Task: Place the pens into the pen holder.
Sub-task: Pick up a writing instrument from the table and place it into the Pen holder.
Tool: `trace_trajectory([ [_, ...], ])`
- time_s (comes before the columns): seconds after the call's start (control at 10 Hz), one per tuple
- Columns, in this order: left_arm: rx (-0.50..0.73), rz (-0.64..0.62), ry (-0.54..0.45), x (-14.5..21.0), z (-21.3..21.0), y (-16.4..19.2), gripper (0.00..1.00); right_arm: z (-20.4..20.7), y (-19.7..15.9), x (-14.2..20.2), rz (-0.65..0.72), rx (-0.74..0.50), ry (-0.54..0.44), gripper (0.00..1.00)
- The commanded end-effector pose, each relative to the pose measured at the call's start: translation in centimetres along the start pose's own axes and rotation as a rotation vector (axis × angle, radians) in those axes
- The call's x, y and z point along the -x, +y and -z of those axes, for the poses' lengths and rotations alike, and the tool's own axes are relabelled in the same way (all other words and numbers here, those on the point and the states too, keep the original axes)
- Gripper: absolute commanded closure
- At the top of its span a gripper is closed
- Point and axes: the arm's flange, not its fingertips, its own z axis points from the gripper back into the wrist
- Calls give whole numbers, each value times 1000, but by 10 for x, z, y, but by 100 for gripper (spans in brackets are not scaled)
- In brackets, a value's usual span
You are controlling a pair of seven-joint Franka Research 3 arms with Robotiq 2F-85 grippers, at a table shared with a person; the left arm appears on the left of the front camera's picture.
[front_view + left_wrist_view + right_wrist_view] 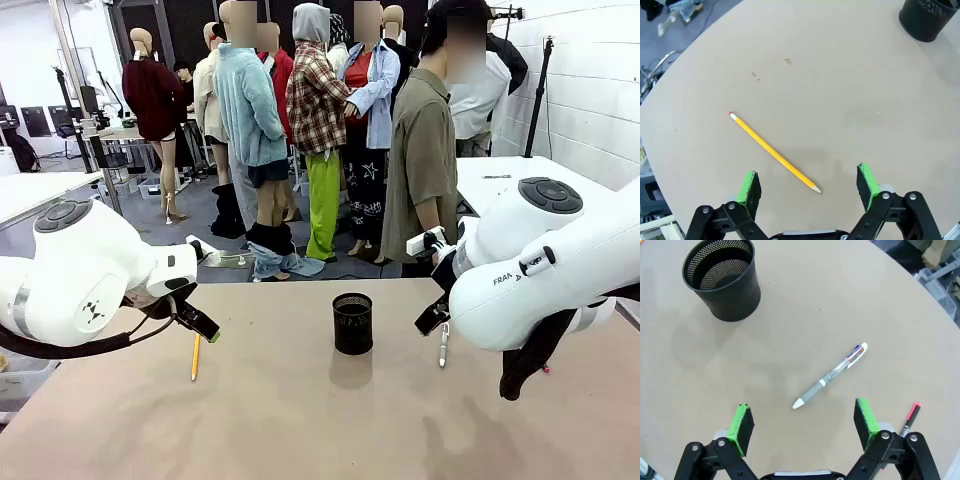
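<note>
We see the left gripper point(808, 182) spread open over a yellow pencil point(774, 152), the right gripper point(804, 421) likewise over a ballpoint pen point(830, 376), near the mesh pen holder point(735, 300).

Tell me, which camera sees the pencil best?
Left wrist view: the slim yellow wooden pencil lies whole and close, eraser to tip. The front view shows a thin sliver; the right wrist view faces a slim silver pen.

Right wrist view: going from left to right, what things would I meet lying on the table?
black mesh pen holder → silver-white pen → pink pen
</note>
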Motion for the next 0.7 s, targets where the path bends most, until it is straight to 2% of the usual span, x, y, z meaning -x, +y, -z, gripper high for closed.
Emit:
trace_trajectory([
  [0.0, 0, 0, 0, 0, 0, 0, 0, 0, 0, 0, 0, 0, 0, 0],
  [0.6, 0, 0, 0, 0, 0, 0, 0, 0, 0, 0, 0, 0, 0, 0],
])
